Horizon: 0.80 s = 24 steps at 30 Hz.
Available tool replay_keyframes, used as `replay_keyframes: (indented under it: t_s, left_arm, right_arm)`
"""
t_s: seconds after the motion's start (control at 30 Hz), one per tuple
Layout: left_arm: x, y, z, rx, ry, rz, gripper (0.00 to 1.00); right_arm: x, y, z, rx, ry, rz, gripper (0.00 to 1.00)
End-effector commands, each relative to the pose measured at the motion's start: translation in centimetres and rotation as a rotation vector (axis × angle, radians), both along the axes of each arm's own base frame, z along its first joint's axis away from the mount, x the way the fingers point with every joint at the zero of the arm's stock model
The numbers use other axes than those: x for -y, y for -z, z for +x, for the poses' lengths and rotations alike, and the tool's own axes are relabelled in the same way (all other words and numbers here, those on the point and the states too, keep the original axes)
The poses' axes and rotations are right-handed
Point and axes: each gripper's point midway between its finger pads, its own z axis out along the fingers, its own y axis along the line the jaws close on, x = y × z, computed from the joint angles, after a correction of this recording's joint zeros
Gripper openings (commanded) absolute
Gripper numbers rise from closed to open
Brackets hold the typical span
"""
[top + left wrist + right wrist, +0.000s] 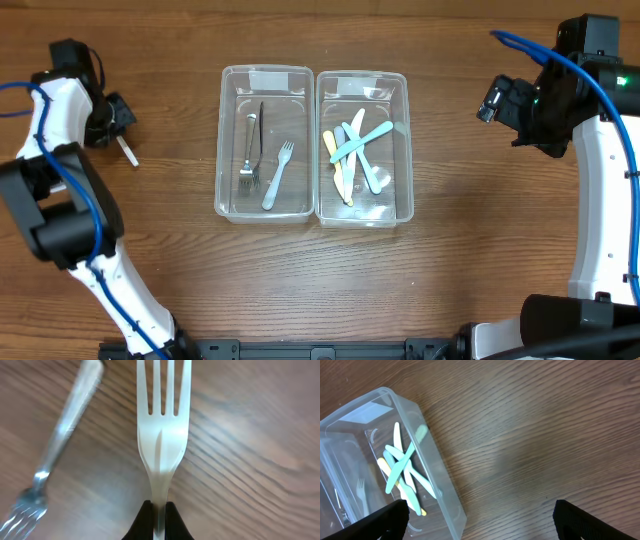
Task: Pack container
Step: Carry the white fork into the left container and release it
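left wrist view shows the left gripper point(159, 521) pinching the white fork point(162, 435) by its narrow handle over the desk point(450, 280), well apart from the fork container point(221, 150); so thin a hold could let it swivel or slip, while the right gripper point(480, 516) hangs spread

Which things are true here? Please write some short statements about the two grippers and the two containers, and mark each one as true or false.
1. The left gripper is shut on a white plastic fork. True.
2. The right gripper holds a knife. False: it is open and holds nothing.
3. The pastel plastic knives lie in the right container. True.
4. The left container is empty. False: it holds a metal fork, a light plastic fork and a dark knife.
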Motion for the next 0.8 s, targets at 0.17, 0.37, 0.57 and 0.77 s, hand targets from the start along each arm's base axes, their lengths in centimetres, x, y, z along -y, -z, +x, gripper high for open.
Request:
replay_keyframes:
  t_s: [0.17, 0.37, 0.57, 0.77]
  left_arm:
    - [4.8, -12.7, -0.7, 0.197, 0.097, 0.068, 0.04]
    - [11.6, -18.1, -2.0, 0.285, 0.221, 0.072, 0.04]
    - [20.8, -19.7, -2.5, 0.331, 0.402, 0.040, 0.04]
    - [26.3, -16.5, -2.2, 0.269, 0.446, 0.031, 0.04]
  right_arm:
    - [0.0, 0.0, 0.1, 0.006, -0.005, -0.004, 0.95]
    - [0.0, 0.0, 0.1, 0.005, -0.005, -0.004, 0.95]
    - [0.0, 0.0, 0.0, 0.004, -0.005, -0.003, 0.95]
    - [0.0, 0.0, 0.0, 0.004, -0.005, -0.003, 0.95]
